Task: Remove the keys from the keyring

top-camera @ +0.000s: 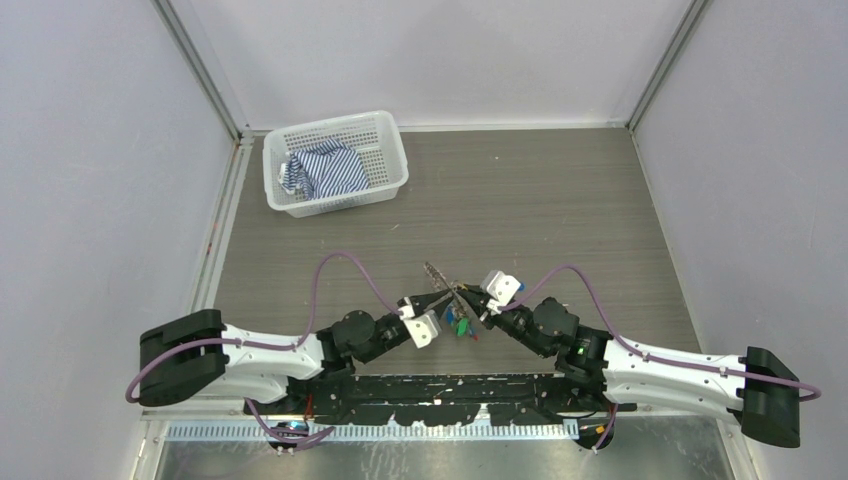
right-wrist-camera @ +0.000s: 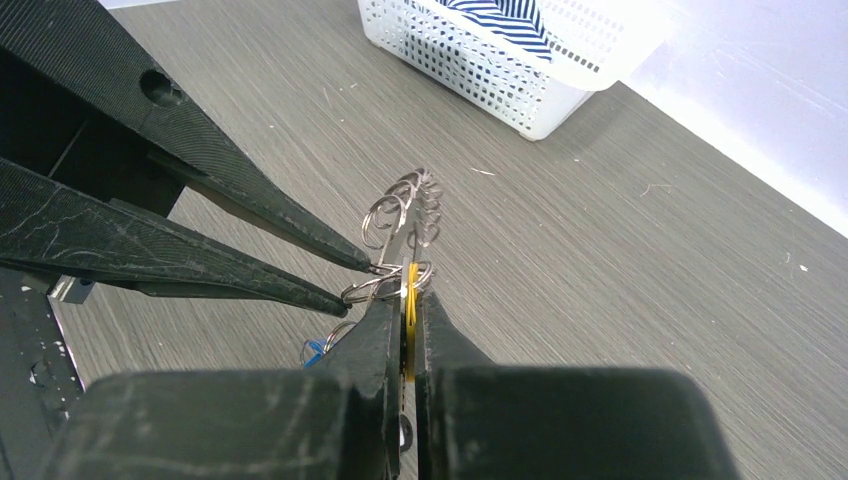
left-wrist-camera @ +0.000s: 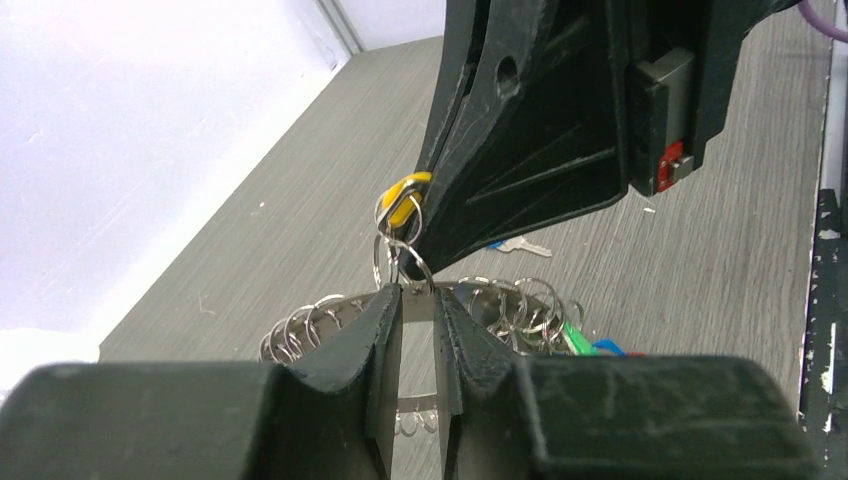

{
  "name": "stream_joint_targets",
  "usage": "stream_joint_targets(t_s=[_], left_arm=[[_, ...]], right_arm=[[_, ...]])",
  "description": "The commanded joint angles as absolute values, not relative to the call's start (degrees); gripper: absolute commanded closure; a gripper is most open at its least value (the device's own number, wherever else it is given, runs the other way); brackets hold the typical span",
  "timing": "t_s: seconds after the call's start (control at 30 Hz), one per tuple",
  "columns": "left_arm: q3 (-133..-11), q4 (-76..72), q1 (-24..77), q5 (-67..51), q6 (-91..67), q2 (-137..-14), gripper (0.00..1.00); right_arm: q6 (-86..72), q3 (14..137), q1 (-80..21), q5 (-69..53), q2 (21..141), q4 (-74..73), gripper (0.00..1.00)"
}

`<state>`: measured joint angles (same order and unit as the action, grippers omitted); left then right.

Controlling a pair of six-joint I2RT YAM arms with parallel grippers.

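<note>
The keyring (left-wrist-camera: 310, 325) (top-camera: 437, 272) is a thin metal band fringed with small rings and keys, held above the table between both grippers. My left gripper (left-wrist-camera: 418, 292) is slightly open at the band, its fingertips apart by the small rings. My right gripper (right-wrist-camera: 410, 290) is shut on a key with a yellow tag (right-wrist-camera: 411, 310), which hangs from a small split ring on the band (left-wrist-camera: 403, 200). Green (left-wrist-camera: 573, 337) and blue (left-wrist-camera: 607, 347) tagged keys dangle from the ring's far side. In the top view the two grippers meet tip to tip, left (top-camera: 440, 298) and right (top-camera: 468, 297).
A single loose key (left-wrist-camera: 525, 246) lies on the grey wood-grain table beneath the right gripper. A white mesh basket (top-camera: 385, 130) holding a blue-striped cloth (top-camera: 325, 170) stands at the back left. Walls close in the table on three sides.
</note>
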<state>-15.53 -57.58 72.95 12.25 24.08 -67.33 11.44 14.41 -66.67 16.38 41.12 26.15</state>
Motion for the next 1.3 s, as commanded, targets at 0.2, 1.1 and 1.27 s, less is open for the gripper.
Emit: stream_joint_targets(t_s=[0.2,1.1,1.27], left_arm=[[-16.46,-56.69,72.76,11.70,21.28,-62.24,0.82],[-18.02,-58.00,72.69,11.34,19.87,-66.18,0.85],[-18.26,-58.91,72.73,11.69,20.14,-66.44,0.85]], right_arm=[[10.35,15.83,-67.15,16.97,40.00,31.07,0.99],[9.58,16.61,-67.32,16.31,40.28,30.33,0.99],[9.58,16.70,-67.24,16.26,40.59,30.32,0.99]])
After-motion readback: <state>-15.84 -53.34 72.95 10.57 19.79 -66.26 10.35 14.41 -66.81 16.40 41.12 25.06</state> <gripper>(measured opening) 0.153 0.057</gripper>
